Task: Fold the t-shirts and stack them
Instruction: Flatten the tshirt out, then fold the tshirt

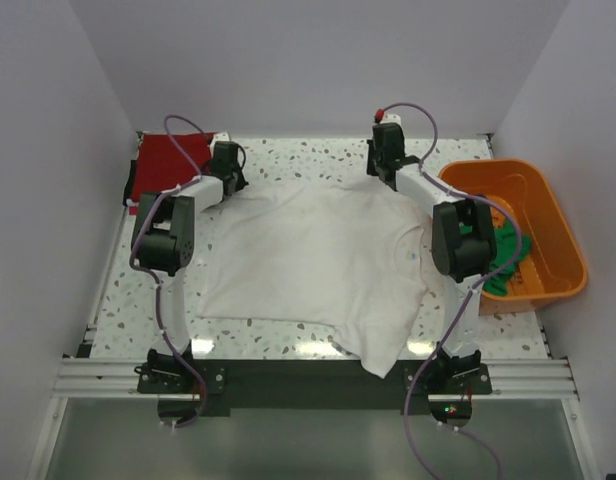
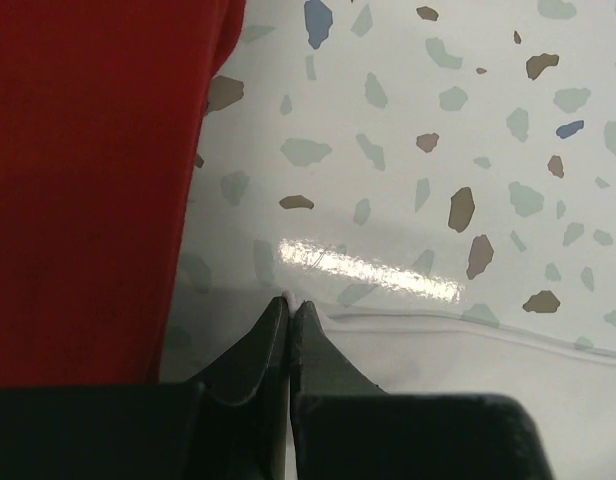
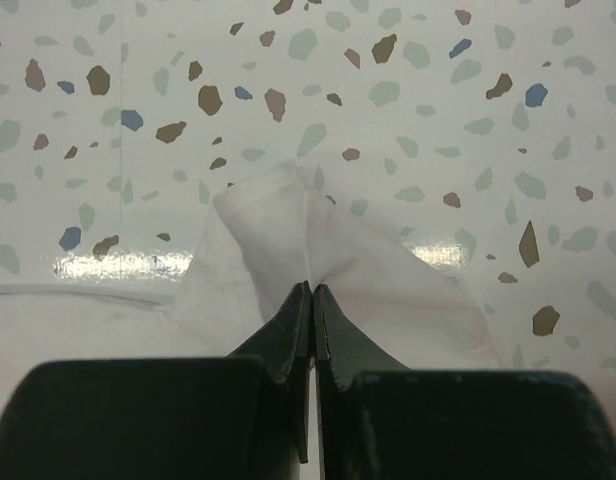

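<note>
Speckled surface (image 1: 298,160) between pale walls, seen from above: the white t-shirt (image 1: 318,265) lies spread flat in the middle, its near edge hanging over the front rail. The red t-shirt (image 1: 168,165) sits beyond its far-left corner. The green t-shirt (image 1: 508,255) lies inside the orange tub (image 1: 553,215) to its right. Both arms reach forward with elbows raised, the left hand (image 1: 228,160) at the white t-shirt's far-left corner and the right hand (image 1: 386,150) at its far-right corner.

Left wrist view: the fingers are pressed together with their tips touching the white t-shirt's hem. Whether cloth is pinched cannot be told. Red cloth lies just left of them.

Right wrist view: the closed fingers pinch a raised peak of the white t-shirt.
</note>
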Robot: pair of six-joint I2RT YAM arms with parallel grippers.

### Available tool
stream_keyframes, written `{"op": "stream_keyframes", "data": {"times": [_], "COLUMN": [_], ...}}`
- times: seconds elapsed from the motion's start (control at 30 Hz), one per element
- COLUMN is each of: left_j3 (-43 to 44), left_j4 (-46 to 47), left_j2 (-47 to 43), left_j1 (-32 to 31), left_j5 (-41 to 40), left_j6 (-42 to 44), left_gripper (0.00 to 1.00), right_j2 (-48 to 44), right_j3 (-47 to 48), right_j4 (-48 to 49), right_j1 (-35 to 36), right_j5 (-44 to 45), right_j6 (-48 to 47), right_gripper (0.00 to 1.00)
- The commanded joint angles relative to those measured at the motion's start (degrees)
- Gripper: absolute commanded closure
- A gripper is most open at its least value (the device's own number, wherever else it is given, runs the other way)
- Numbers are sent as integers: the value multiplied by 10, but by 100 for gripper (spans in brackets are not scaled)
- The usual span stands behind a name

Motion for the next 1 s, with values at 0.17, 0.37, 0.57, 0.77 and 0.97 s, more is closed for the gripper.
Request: {"op": "stream_keyframes", "data": {"times": [0.17,0.37,0.57,0.77,0.97], "left_j3": [5,-68,-164,-233,-315], "left_j4": [57,85,125,128,154], "left_j2": [-18,-80,-141,-189,-260], "left_j1": [6,7,6,7,7], "left_j5": [21,33,40,45,48], "left_j6": [16,18,8,-1,-11], "left_gripper": [100,100,100,100,100], "right_j2": [-37,-107,-175,-247,-342], "right_j3": [5,-69,-162,-245,-340], "right_j4": [19,28,36,42,38], "right_j1": [-4,-4,-4,-4,-4], "right_j5": [6,15,13,0,-7], "right_j6": [-12,-3,11,17,30], "right_gripper": [100,100,100,100,100]}}
